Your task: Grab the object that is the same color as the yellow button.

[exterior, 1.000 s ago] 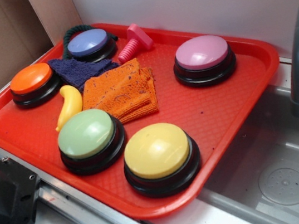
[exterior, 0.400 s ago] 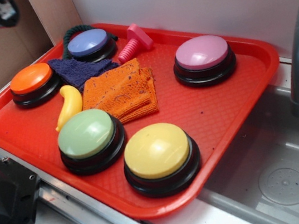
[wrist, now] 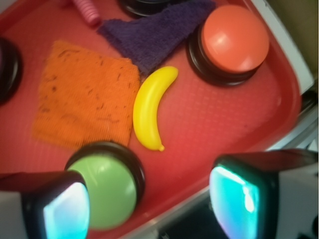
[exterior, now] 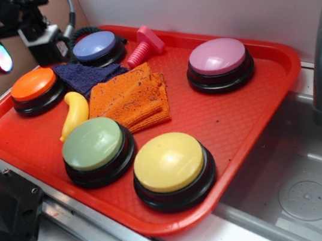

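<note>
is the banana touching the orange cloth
Touching. The wrist view shows no strip of red tray between the banana and the orange cloth edge along the banana's middle.

So the tray [exterior: 257,112] is bright red with a fine dotted texture. The banana toy [wrist: 151,107] is glossy yellow, matching the pale-yellow dome of the yellow button [exterior: 169,161] at the near edge, which sits on a black base. Other domes: light green button [exterior: 92,144], orange button [exterior: 33,84], blue-purple button [exterior: 94,45], pink button [exterior: 217,56]. The folded cloth [exterior: 130,96] is orange with dark flecks, the other cloth [exterior: 84,75] is dark navy, and the ribbed bolt toy [exterior: 142,45] is pink. The gripper [wrist: 149,201] pads glow cyan in black frames.
</note>
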You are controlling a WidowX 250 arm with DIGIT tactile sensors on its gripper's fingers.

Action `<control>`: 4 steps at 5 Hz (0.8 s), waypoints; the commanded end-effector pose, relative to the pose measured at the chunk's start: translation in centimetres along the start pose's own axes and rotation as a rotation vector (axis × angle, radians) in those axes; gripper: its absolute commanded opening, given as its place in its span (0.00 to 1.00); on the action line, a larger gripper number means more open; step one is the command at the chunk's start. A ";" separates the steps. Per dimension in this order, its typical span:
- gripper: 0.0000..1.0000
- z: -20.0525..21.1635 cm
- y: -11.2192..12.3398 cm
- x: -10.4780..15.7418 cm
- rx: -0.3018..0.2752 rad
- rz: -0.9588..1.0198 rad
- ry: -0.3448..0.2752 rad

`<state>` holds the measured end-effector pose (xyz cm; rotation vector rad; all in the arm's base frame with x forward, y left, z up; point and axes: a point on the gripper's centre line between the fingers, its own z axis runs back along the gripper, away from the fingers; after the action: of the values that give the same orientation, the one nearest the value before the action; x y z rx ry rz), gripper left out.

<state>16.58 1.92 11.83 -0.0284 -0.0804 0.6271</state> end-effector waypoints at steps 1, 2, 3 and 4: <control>1.00 -5.8 0.3 2.9 0.048 0.099 -0.064; 1.00 -7.9 0.4 3.6 0.032 0.133 -0.066; 1.00 -9.4 0.5 3.6 0.028 0.159 -0.030; 0.87 -9.7 0.6 3.7 0.016 0.179 -0.032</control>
<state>20.05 3.77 2.04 -0.0099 -0.0849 0.7912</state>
